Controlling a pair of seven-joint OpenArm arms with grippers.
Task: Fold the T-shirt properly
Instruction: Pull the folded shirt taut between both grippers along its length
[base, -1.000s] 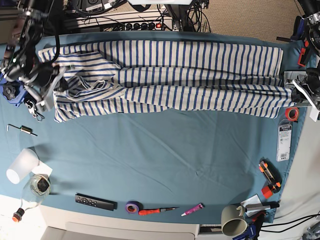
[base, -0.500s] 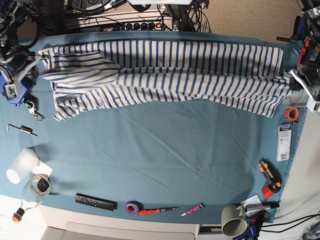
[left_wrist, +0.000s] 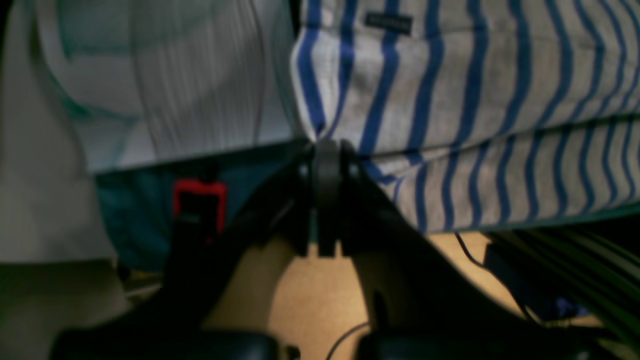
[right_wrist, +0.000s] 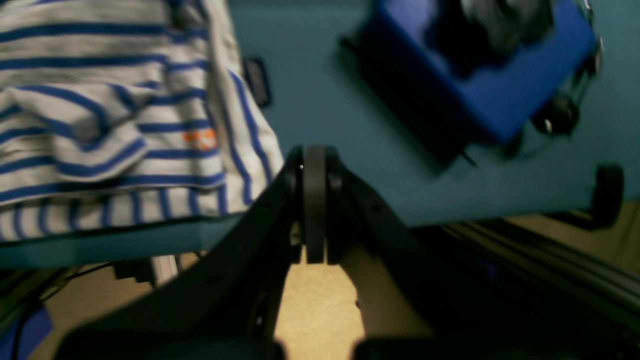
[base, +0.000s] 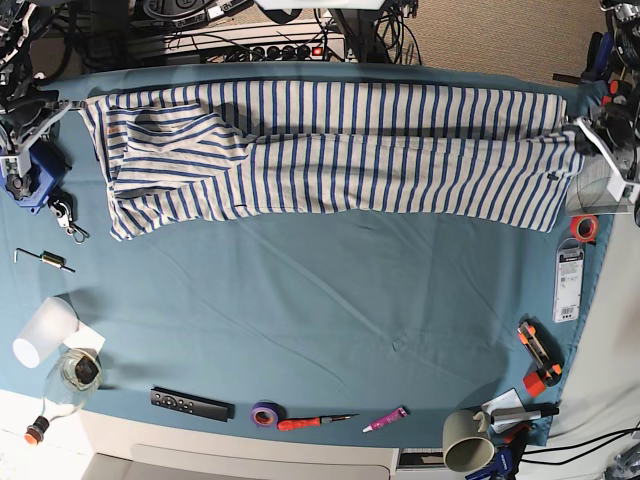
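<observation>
1. Base view: the large soft white cloth T-shirt with thin blue stripes (base: 340, 160) is seen stretched as a long band across the far part of the teal-covered counter (base: 320, 310), its sleeve end bunched and partly doubled over at that view's left.
2. The step in hand is judged to be a lengthwise fold, with the shirt held at only one end.
3. The left gripper (left_wrist: 327, 150) is seen closed, pinched on a striped hem corner beside a small dark label (left_wrist: 388, 22), at the counter's edge.
4. The right gripper (right_wrist: 314, 157) is closed with nothing between its jaws; it is held just beside the shirt's edge, whether touching cannot be told.
5. Next, a release by the left gripper is probably called for, so that the hem corner can be laid down before the next fold.
6. A blue block (right_wrist: 480, 75) lies beyond it.
</observation>
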